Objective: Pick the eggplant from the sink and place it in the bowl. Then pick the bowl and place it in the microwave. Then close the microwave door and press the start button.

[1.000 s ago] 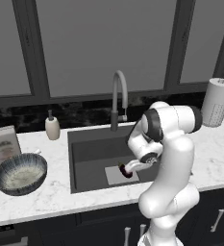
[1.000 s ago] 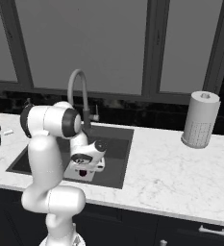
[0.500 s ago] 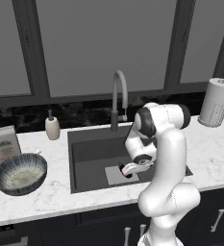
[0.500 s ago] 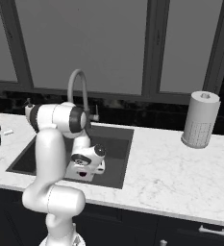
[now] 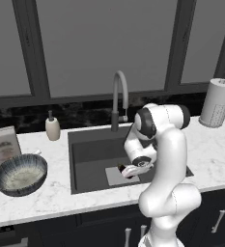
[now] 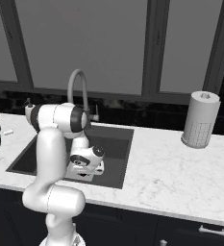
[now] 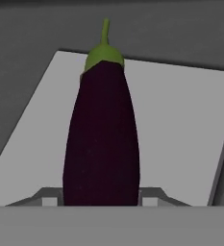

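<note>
The eggplant (image 7: 101, 139), dark purple with a green stem end, lies on a pale grey mat (image 7: 180, 120) on the floor of the sink (image 5: 90, 149). My gripper (image 7: 101, 199) reaches down into the basin, and its two fingertips (image 7: 48, 198) press against the eggplant's sides near its blunt end. From the base, the gripper (image 5: 128, 171) hangs low over the mat with the eggplant (image 5: 123, 170) a dark spot beside it. The bowl (image 5: 20, 174), blue-grey outside and speckled inside, stands on the counter left of the sink. The microwave is out of view.
A tall curved faucet (image 5: 119, 96) rises behind the basin. A cream soap dispenser (image 5: 52, 128) and a box (image 5: 5, 144) stand at the back left. A paper towel roll (image 5: 217, 102) stands at the back right. White marble counter runs on both sides.
The hand has sunk lower into the sink and the fingers have come together onto the eggplant's sides. The arm's elbow has folded further over the basin.
</note>
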You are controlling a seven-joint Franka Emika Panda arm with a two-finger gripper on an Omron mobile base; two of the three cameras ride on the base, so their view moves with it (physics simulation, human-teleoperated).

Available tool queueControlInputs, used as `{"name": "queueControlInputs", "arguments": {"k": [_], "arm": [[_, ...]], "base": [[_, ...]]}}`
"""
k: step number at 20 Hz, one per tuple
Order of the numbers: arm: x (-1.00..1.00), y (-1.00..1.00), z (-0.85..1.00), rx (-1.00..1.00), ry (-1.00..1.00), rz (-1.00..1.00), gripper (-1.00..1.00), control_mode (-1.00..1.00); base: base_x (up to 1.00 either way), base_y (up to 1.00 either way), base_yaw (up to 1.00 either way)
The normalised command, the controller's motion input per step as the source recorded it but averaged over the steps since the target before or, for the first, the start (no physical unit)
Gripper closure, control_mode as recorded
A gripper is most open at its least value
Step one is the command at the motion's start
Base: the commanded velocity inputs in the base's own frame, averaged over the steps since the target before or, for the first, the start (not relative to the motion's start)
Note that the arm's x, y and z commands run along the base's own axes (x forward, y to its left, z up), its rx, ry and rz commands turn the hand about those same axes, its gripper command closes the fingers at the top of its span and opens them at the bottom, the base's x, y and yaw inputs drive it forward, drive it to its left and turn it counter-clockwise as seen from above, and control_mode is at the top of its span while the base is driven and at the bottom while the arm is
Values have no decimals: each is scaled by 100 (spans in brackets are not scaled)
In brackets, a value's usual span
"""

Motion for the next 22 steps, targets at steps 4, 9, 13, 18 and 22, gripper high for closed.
{"name": "queueControlInputs", "arguments": {"k": [4, 9, 13, 18, 22], "arm": [[-9, -1, 73, 0, -3, 0, 100, -100], [-42, -16, 100, 0, -2, 1, 100, -100], [-46, -18, 100, 0, 0, 0, 100, -100], [-27, -15, 100, -1, 0, 1, 100, -100], [-15, -2, 100, 0, 0, 1, 100, -100]], "base": [[0, 0, 0], [0, 0, 0], [0, 0, 0], [0, 0, 0], [0, 0, 0]]}}
